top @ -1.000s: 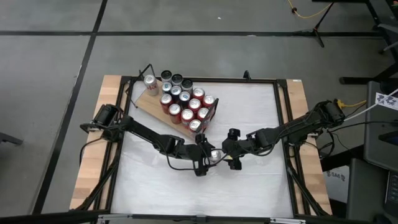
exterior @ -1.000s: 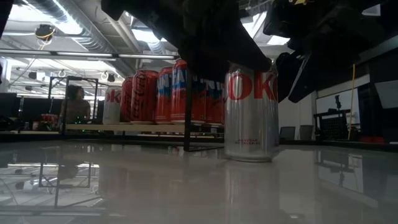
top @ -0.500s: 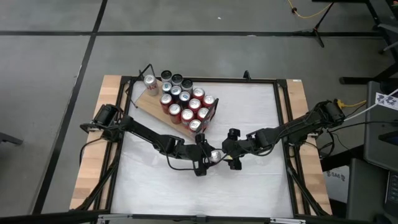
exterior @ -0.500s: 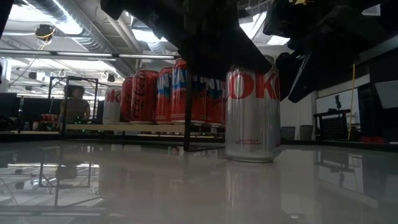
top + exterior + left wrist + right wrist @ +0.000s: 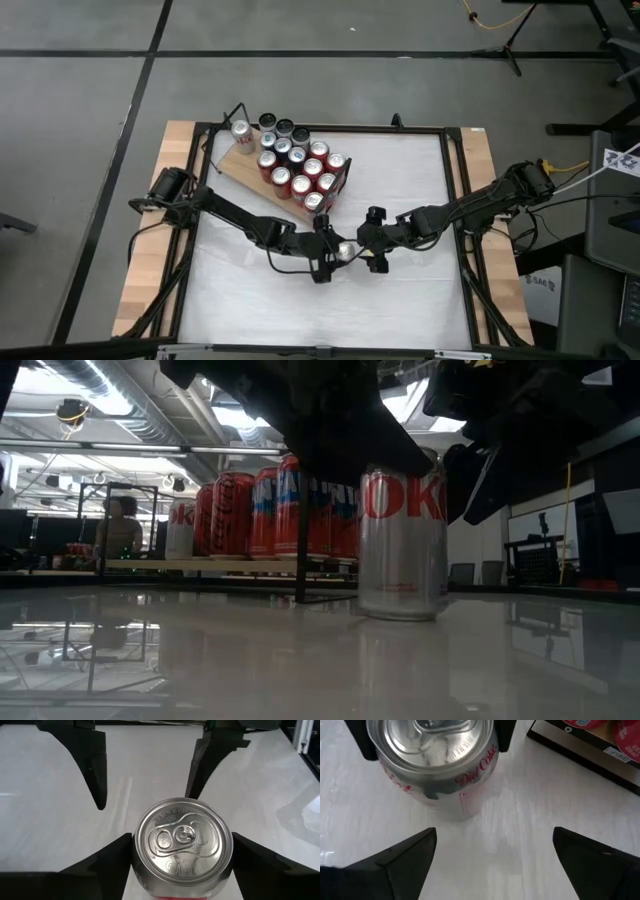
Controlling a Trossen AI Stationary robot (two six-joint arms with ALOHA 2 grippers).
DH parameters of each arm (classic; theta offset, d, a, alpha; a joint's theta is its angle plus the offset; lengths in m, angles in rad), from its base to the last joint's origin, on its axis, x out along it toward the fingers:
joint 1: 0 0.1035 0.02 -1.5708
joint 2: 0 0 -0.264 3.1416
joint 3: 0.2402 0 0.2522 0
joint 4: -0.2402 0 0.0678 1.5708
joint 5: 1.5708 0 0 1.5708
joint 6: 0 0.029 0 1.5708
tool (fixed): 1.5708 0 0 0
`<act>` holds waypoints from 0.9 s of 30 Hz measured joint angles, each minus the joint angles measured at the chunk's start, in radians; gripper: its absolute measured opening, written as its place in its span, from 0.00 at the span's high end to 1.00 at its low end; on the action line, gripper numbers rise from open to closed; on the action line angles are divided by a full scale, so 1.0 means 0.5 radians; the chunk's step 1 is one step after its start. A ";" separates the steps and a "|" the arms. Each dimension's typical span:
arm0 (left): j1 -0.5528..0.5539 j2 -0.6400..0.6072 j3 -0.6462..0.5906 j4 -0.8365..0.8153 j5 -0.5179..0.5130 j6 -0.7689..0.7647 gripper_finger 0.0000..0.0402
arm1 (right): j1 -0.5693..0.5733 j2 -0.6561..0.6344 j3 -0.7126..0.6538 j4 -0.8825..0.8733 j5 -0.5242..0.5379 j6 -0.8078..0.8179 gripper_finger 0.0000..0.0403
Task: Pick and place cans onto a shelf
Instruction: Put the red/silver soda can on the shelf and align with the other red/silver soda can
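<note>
A silver can (image 5: 346,250) with red lettering stands upright on the white table, near its middle; it also shows in the low view (image 5: 402,545). My left gripper (image 5: 338,251) is shut on it. My right gripper (image 5: 369,252) stands open just to the can's right, its fingers (image 5: 95,770) apart and clear of the can. The shelf (image 5: 238,170), a light-brown board with a black frame, lies at the far left and carries several cans (image 5: 300,165), mostly red. My left gripper pinches the silver can's upper side wall (image 5: 137,851), just below the rim, between its two fingers (image 5: 107,862). The fingers come slanting down from the table's left, one on each side. The can stays upright with its base on the table.
The shelf's black frame end (image 5: 580,750) lies close to the can, on its far side. The table's wooden side strips (image 5: 150,240) run along both sides. Open white tabletop (image 5: 400,310) lies toward the near edge. A person (image 5: 120,525) sits in the room beyond.
My left gripper has drawn its fingers in onto the silver can's sides. The can stands where it stood, upright on the table. Both arms have kept their places.
</note>
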 joint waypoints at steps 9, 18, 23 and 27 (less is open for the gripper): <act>-0.031 -0.179 0.000 -0.174 0.033 -0.025 0.32 | 0.000 0.000 0.000 0.004 0.000 0.000 0.03; -0.080 -0.578 0.001 -0.571 -0.003 -0.126 0.32 | 0.000 0.000 0.000 0.007 0.000 0.000 0.03; -0.135 -0.819 0.001 -0.863 -0.118 -0.173 0.32 | 0.000 0.000 0.000 0.015 0.000 0.000 0.03; -0.181 -1.015 0.002 -1.131 -0.212 -0.281 0.32 | 0.000 0.000 0.000 0.014 0.000 0.000 0.03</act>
